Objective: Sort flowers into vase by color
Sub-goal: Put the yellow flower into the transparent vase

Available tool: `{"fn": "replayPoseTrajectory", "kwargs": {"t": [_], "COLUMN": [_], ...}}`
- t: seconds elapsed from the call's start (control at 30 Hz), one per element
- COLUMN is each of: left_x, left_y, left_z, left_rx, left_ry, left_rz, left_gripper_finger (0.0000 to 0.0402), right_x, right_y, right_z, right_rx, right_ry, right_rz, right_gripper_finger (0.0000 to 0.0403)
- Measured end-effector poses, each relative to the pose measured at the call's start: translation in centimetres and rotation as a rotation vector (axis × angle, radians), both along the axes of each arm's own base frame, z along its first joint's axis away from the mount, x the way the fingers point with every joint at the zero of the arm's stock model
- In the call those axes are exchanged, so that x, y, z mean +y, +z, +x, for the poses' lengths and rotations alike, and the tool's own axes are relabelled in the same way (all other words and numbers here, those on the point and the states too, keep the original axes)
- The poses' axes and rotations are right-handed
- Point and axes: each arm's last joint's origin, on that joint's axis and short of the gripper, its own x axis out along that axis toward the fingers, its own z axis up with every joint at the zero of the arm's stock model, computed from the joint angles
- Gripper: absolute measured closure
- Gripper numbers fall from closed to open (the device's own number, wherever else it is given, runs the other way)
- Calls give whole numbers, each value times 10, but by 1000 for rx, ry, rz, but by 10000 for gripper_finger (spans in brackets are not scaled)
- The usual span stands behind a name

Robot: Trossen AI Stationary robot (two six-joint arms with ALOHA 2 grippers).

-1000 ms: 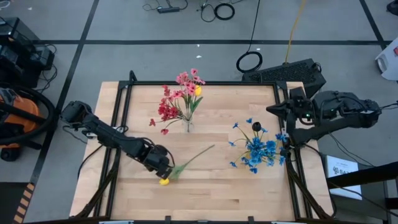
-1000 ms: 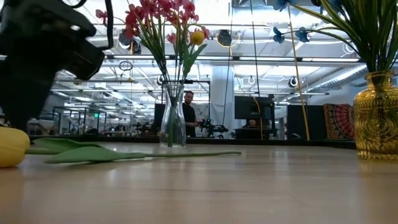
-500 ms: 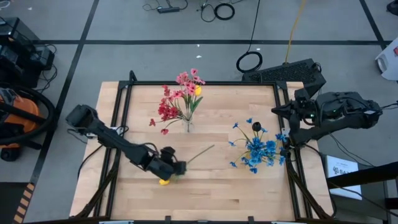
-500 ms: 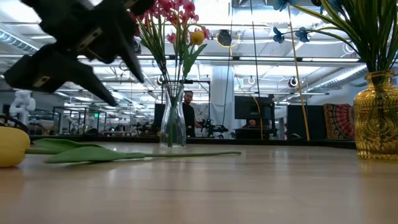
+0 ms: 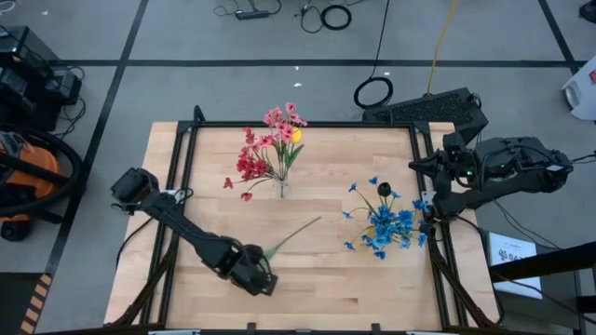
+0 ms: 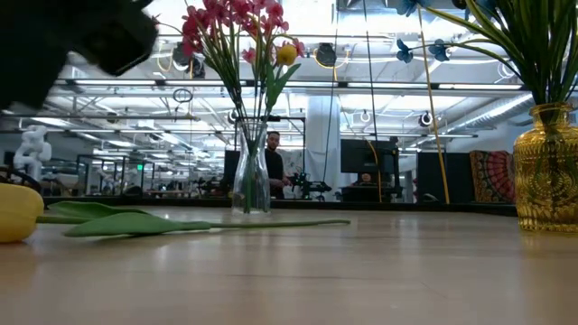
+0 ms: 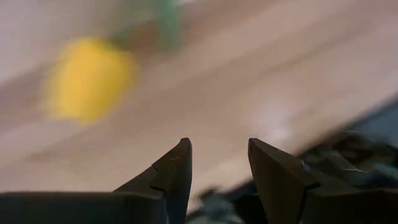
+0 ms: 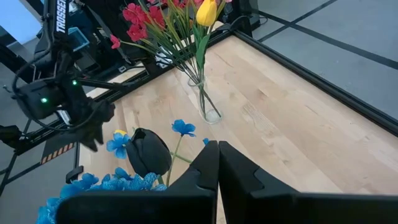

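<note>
The left gripper [image 5: 258, 280] is low over the near left part of the table [image 5: 317, 288]. Its two fingers [image 7: 176, 171] are apart and hold nothing. A yellow bud [image 6: 18, 213] lies on the wood just under it, blurry in the left wrist view [image 7: 89, 79]. From above the gripper hides the bud. The bud's green stem [image 5: 293, 232] lies flat and runs from the gripper toward the middle of the table.

A clear vase [image 5: 282, 189] stands at the far middle of the table. It holds pink flowers [image 5: 282, 119], red flowers [image 5: 250, 166] and one more yellow bud [image 8: 207, 12].

A gold vase [image 6: 546, 170] stands on the right side. Blue flowers [image 5: 389, 226] and a dark bud [image 8: 149, 151] are in it.

The right gripper [image 8: 217, 154] waits by the right edge of the table, up above the blue flowers. Its fingers are pressed together and hold nothing.

Far behind the table a person [image 6: 274, 164] stands in the room.
</note>
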Motion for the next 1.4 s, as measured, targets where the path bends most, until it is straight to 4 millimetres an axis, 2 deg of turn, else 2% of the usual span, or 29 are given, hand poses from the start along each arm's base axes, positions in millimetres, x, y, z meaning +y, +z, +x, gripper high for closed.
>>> {"fn": "replayPoseTrajectory", "kwargs": {"t": [0.1, 0.23, 0.57, 0.77, 0.9, 1.0, 1.1, 1.23, 1.4], "left_x": [5, 14, 10, 8, 12, 30, 42, 42, 40], "left_y": [-4, -6, -5, -24, -37, -37, -23, -7, 0], "left_z": [-10, -11, -2, -1, -7, -29, -48, -52, -43], "left_rx": [100, 139, 93, 174, 263, 469, 601, 523, 367], "left_ry": [-3, 14, 12, -4, -36, 116, 289, 354, 553], "left_rz": [67, 121, 31, 47, 149, 383, 551, 573, 458], "left_gripper_finger": [240, 240, 240, 240, 240, 240, 240, 240, 240], "right_x": [0, 0, 0, 0, 0, 0, 0, 0, 0], "right_y": [0, 0, 0, -1, -1, -1, -1, -1, -1], "right_z": [0, 0, 0, 0, 0, 0, 0, 0, -1], "right_rx": [1, 2, 0, 5, 7, 9, 8, 7, 8], "right_ry": [0, -1, -9, -9, -8, -6, -9, -12, -12], "right_rz": [0, 2, 7, -1, -4, -13, -7, 1, 0], "right_gripper_finger": [403, 403, 403, 403, 403, 403, 403, 403, 403]}}
